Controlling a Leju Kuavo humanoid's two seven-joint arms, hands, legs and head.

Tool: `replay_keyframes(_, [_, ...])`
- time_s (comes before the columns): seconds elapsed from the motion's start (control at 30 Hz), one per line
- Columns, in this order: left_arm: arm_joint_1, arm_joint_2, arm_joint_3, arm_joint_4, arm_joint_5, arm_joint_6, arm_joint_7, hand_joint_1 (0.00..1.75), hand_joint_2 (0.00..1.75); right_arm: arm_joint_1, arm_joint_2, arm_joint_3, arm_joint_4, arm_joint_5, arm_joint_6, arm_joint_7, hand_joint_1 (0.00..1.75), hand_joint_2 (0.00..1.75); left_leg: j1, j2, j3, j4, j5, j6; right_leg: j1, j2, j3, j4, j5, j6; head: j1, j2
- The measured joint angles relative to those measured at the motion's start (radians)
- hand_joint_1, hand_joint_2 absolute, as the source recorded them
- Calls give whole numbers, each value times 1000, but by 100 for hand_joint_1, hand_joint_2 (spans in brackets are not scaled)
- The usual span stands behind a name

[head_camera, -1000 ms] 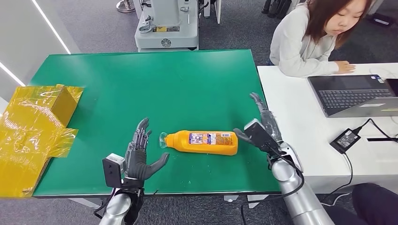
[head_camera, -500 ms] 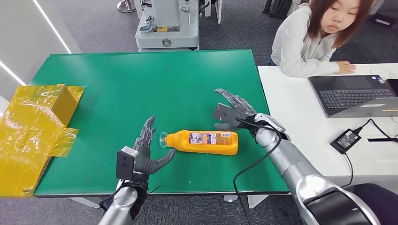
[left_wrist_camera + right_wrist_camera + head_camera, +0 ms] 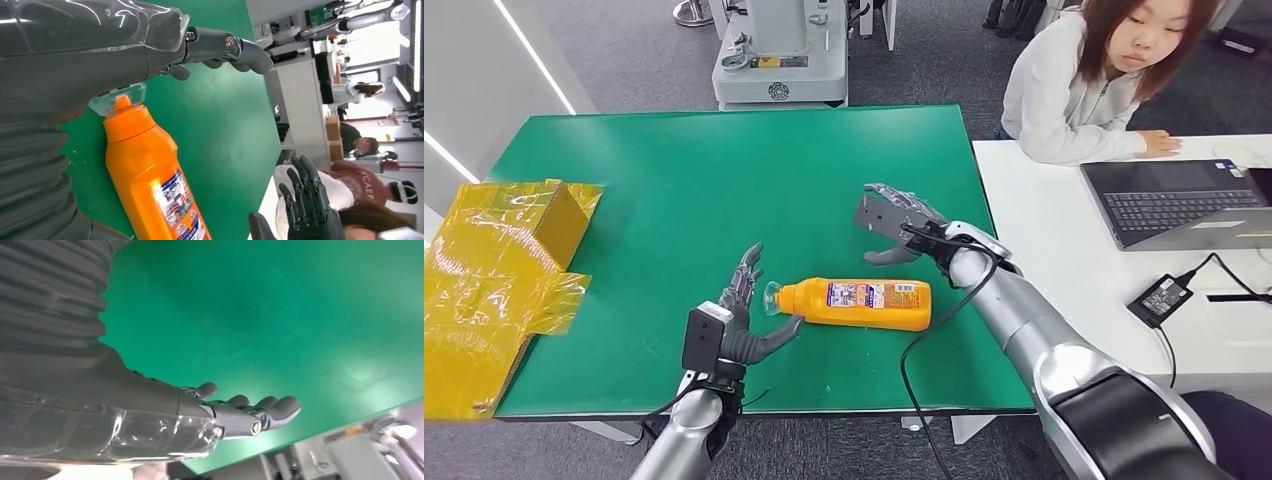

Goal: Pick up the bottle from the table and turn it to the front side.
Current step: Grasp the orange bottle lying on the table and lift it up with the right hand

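The green table (image 3: 674,190) carries the orange bottle (image 3: 856,304), which lies on its side between the two hands, cap end toward the left hand (image 3: 742,325) and base end below the right hand (image 3: 894,226).

Both hands are open, fingers spread, holding nothing. The left hand sits just beside the clear cap (image 3: 118,99), its thumb reaching toward the bottle's neck. The right hand hovers apart from the bottle, on its far side.

The main risk, as I judge it, is rolling. A smooth bottle lying flat may spin away if one hand presses before the other is set, and a nudge from the left thumb could push it toward the right hand rather than into a grip. A pinch at the neck alone may let the heavier body swing down (the label (image 3: 874,295) faces up now, so a slip would also spoil the turn).

For room, there is wide bare mat beyond the right hand. The near edge lies close behind the left hand, so a roll that way is the worst case. To the right hand's outer side the white desk (image 3: 1064,250) adjoins, with a laptop (image 3: 1174,205) and a person (image 3: 1084,90) well apart.
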Motion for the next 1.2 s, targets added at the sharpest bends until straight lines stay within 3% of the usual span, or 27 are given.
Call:
replay_keyframes(0.17, [0, 0, 0, 1, -2, -1, 26, 0, 175, -29, 26, 64, 35, 79, 72, 103, 0, 175, 0, 0, 0, 0, 0, 0, 0, 0, 0, 0, 0, 0, 0, 0])
replay_keyframes(0.37, [-2, 2, 0, 1, 6, -14, 47, 0, 175, -55, 44, 147, 71, 115, 158, 159, 0, 175, 0, 0, 0, 0, 0, 0, 0, 0, 0, 0, 0, 0, 0, 0])
replay_keyframes(0.77, [-10, 9, 0, 1, 36, -32, 50, 0, 175, -58, 47, 229, 92, 91, 212, 193, 0, 175, 0, 0, 0, 0, 0, 0, 0, 0, 0, 0, 0, 0, 0, 0])
replay_keyframes(1.2, [-1, 17, 0, 1, 47, -39, 61, 0, 175, -44, 47, 271, 92, 47, 227, 177, 0, 175, 0, 0, 0, 0, 0, 0, 0, 0, 0, 0, 0, 0, 0, 0])
